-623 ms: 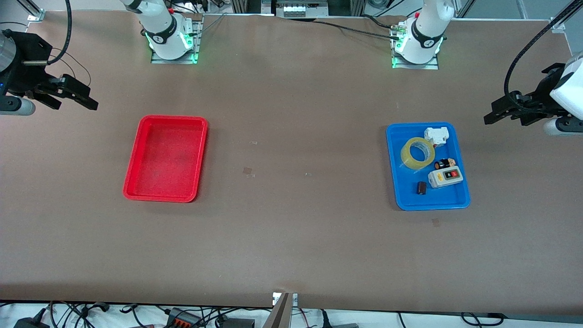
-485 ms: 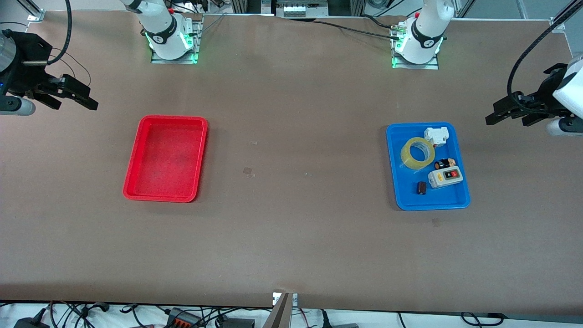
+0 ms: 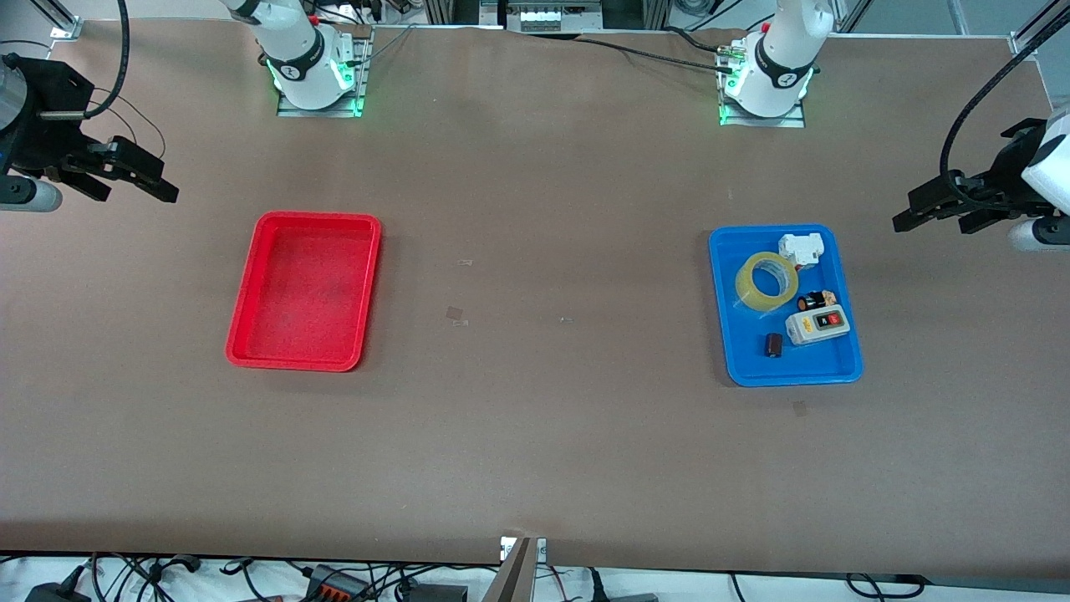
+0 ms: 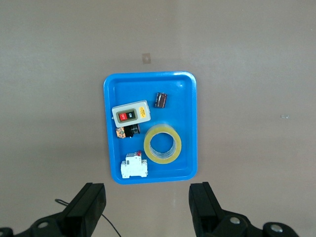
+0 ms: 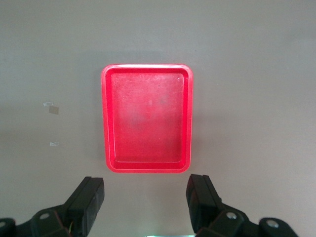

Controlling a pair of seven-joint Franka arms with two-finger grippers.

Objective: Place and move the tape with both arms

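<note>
Front view: the tape [image 3: 766, 282] is lying flat in the blue tray [image 3: 726, 309] toward the left arm's end of the table, beside a white breaker [image 3: 800, 248], a grey switch box [image 3: 817, 325] and a small dark block [image 3: 773, 344]. The red tray [image 3: 304, 289] is sitting toward the right arm's end. The left gripper [image 3: 940, 208] and right gripper [image 3: 125, 173] are hovering over the table's ends.

Left wrist view: the left gripper [image 4: 148, 210] is showing its fingers spread wide, empty, above the blue tray [image 4: 190, 128] holding the tape [image 4: 162, 144].

Right wrist view: the right gripper [image 5: 146, 204] is showing its fingers spread apart, empty, above the red tray [image 5: 147, 117].
</note>
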